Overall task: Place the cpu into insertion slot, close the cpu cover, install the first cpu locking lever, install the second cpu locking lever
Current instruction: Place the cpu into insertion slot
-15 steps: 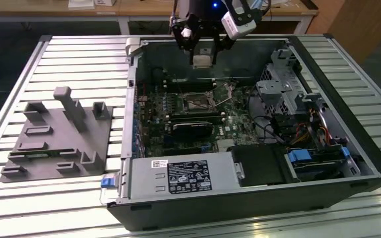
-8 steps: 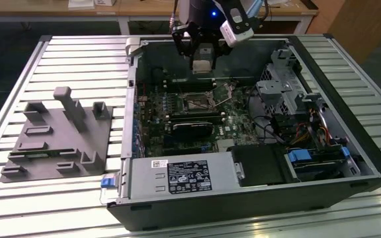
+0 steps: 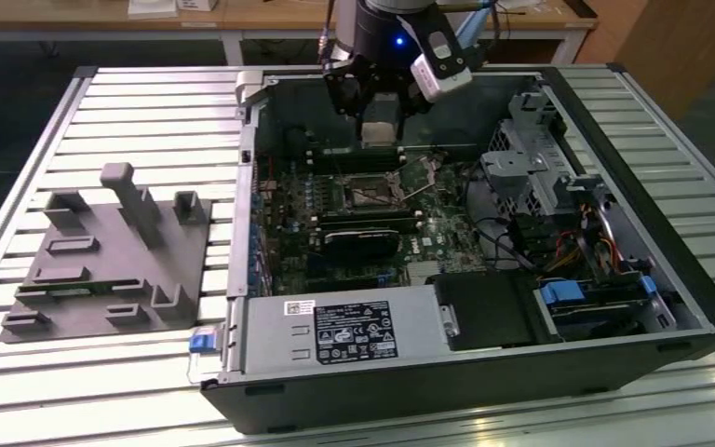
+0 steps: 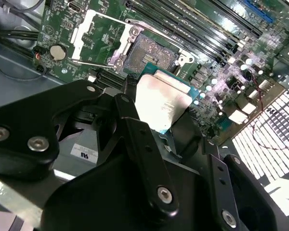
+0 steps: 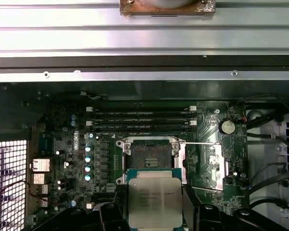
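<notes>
Item: cpu (image 5: 151,199), clamped in gripper (image 3: 380,123), near insertion slot (image 5: 147,155).
Handling: square its edges to the slot; lower level, unforced.

Bright surroundings, shadowed interior.
In the exterior view the slatted table (image 3: 146,93) is lit evenly, while the computer case (image 3: 482,386) is darkened inside. In the second wrist view, glare is thrown off the cpu (image 4: 161,103).

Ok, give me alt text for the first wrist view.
A small square silvery-tan cpu, held in the black gripper, hangs above the green motherboard, near the open dark square insertion slot; its silvery cpu cover lies flipped aside.
</notes>
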Robot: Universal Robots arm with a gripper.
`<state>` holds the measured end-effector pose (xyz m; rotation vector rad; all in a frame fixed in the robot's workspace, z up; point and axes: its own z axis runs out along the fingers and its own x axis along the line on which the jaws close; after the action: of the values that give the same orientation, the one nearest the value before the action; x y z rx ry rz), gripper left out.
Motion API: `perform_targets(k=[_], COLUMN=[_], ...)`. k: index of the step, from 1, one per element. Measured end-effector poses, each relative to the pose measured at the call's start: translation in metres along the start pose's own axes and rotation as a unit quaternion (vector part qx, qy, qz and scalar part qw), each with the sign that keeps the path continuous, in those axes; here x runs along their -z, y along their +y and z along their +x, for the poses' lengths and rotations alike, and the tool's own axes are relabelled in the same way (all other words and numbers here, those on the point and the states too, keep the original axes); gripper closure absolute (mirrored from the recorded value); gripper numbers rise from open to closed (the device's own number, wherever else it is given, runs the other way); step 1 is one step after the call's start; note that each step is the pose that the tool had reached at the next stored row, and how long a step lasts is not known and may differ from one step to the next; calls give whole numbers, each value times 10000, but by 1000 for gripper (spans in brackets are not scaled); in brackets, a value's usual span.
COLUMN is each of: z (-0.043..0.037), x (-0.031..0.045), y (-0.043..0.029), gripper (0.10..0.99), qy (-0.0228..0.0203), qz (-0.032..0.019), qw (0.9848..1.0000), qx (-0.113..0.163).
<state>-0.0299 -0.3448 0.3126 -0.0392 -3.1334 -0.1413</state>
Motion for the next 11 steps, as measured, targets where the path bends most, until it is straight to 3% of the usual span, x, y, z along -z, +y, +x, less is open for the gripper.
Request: perform_targets(k=[11], z=[-1], x=[-200], y=[-18], gripper=[545], qy=[-4], qz=[-1], qw=[10000], qx=[0])
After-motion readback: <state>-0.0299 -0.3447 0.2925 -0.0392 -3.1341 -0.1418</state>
